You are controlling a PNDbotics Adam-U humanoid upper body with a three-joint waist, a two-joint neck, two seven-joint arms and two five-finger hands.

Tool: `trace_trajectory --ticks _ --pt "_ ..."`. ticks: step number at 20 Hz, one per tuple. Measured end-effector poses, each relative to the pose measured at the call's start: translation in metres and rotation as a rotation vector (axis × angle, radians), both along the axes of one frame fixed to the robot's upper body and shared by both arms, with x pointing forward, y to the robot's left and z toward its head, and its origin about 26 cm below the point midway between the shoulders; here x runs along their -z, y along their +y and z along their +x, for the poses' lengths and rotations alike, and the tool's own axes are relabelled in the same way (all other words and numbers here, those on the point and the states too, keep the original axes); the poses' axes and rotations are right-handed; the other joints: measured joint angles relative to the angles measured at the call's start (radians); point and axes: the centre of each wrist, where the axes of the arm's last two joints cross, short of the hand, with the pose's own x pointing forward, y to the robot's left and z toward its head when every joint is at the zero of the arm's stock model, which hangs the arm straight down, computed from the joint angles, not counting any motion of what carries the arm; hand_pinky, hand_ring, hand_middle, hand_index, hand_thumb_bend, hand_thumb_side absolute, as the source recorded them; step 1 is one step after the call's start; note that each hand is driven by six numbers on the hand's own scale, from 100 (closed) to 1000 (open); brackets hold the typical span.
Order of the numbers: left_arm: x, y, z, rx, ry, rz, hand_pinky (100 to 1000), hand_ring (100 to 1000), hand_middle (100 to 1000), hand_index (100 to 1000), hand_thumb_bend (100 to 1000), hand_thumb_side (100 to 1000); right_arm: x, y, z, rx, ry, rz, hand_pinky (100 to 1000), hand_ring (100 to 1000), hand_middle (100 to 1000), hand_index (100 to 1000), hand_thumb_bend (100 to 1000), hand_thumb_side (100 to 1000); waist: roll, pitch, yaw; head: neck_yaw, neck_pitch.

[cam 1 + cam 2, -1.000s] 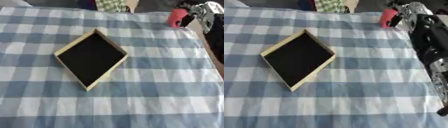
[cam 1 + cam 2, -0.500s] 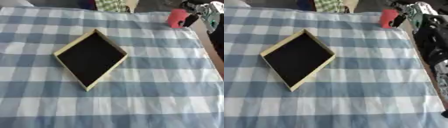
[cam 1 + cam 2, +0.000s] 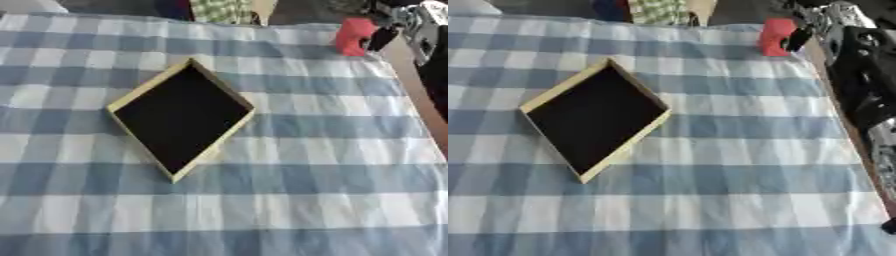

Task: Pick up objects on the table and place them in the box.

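The right hand (image 3: 820,22) reaches the red object (image 3: 776,36) at the worktop's far edge, though its grip cannot be told. The box (image 3: 182,116), well to the hand's left and nearer, looks empty, so placing remains undone.

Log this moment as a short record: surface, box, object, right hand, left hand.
surface: table under a blue and white checked cloth
box: tan-rimmed box with dark inside, turned diamond-wise, left of centre, nothing in it
object: red object at the far right corner of the cloth
right robot hand: right robot hand at the red object; grip unclear
left robot hand: not in view
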Motion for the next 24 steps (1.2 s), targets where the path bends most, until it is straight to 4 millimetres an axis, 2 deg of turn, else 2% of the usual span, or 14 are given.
trace_trajectory --ticks 13,19,22,24 --pt "0.0003 -0.0007 0.0 0.002 0.005 -0.002 720 580 554 661 100 771 0.0072 -0.0054 0.0005 0.011 0.043 0.006 960 966 989 975 233 100 -0.005 0.015 0.013 -0.009 -0.008" --pt "0.0003 -0.0016 0.0002 0.003 0.004 -0.006 721 580 554 660 100 774 0.0053 -0.0059 0.0012 0.015 0.049 0.013 938 937 962 963 229 100 -0.008 0.024 0.014 -0.01 -0.013" --pt "0.0002 -0.0016 0.0003 0.003 0.004 -0.006 721 581 554 660 100 775 0.0038 -0.0059 0.0013 0.021 0.035 0.017 909 880 857 921 227 100 -0.009 0.027 0.015 -0.011 -0.013" --pt "0.0002 -0.0017 0.0003 0.003 0.005 -0.005 721 581 554 660 100 775 0.0019 -0.0054 0.0015 0.024 0.02 0.016 867 801 768 868 241 100 -0.011 0.028 0.016 -0.011 -0.013"
